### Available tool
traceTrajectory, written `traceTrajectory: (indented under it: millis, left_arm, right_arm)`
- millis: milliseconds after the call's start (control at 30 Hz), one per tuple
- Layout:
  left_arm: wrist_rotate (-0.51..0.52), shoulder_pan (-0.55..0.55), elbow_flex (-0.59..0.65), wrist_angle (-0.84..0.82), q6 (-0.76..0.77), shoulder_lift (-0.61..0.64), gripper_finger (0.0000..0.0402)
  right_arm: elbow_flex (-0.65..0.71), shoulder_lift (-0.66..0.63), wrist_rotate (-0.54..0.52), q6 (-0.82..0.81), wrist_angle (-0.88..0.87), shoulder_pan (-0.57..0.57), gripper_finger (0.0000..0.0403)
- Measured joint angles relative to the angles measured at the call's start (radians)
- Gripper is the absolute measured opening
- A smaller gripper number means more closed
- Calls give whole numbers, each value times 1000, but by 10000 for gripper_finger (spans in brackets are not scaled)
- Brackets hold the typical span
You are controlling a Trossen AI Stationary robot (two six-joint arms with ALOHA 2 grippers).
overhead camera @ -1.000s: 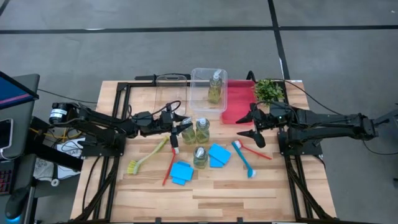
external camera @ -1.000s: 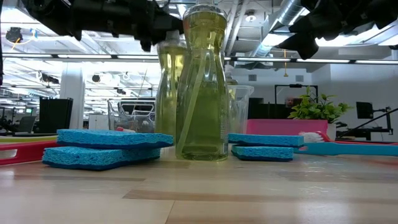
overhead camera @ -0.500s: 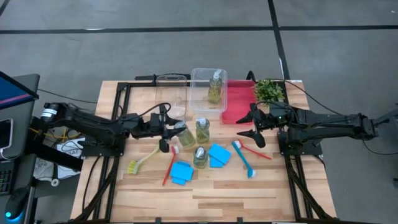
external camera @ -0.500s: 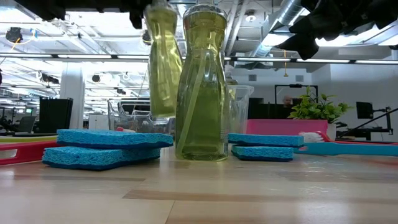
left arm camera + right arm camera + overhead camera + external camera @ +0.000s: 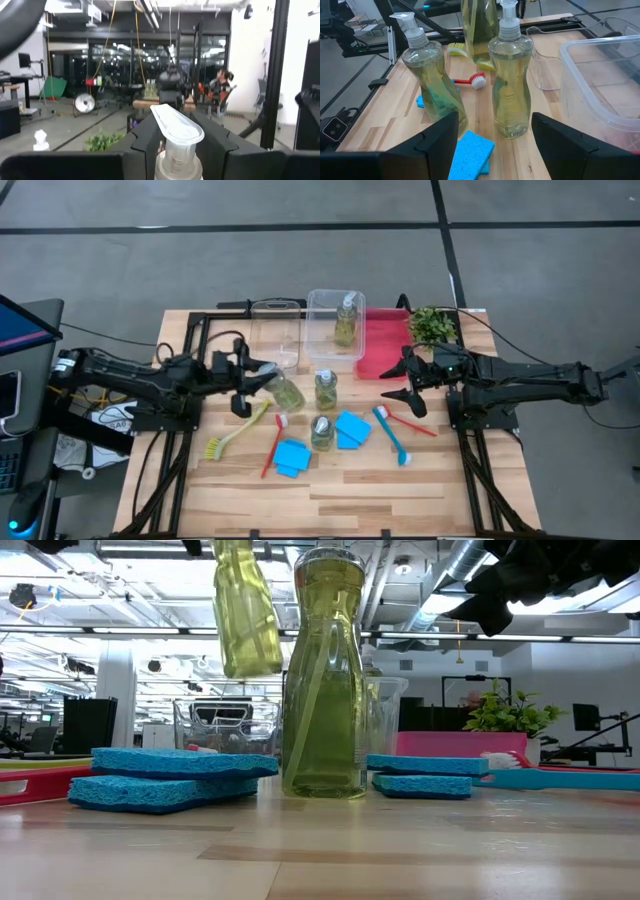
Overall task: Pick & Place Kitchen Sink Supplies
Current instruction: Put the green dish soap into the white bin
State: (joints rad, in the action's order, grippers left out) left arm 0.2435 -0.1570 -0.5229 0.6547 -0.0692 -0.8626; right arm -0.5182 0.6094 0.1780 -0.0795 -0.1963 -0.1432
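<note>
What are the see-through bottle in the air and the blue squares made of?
The lifted bottle, held by the left gripper, looks like clear, glossy plastic: the yellow-green liquid shows through and light glints on it. The blue sponges look like soft, porous foam with a matte, rough surface. The table looks like pale, smooth wood with visible grain.

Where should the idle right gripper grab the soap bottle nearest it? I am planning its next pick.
Probably the narrow neck under the pump of the upright bottle, from above: the body widens lower down. The right gripper hangs open beside it.
</note>
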Motion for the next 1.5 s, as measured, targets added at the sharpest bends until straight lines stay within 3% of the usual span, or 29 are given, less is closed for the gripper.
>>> traceTrajectory:
  millis: [300,533,733,1033,1200,1500]
  left_arm:
    - [9,1,0,-49,-30,114,103]
    - [196,5,-29,-51,-152,144,103]
    - [256,39,-135,-47,-245,89,103]
    - [261,218,-337,-169,-290,-93,104]
    - [199,325,-425,-169,-289,-212,104]
    - [-32,467,-554,-202,-131,-390,104]
  right_arm:
    - [0,0,0,0,0,0,244]
    - [0,0,0,0,2,0,244]
    - [0,0,0,0,3,-1,244]
    - [0,0,0,0,3,-1,244]
    - [0,0,0,0,3,-1,244]
    - [0,0,0,0,2,-1,244]
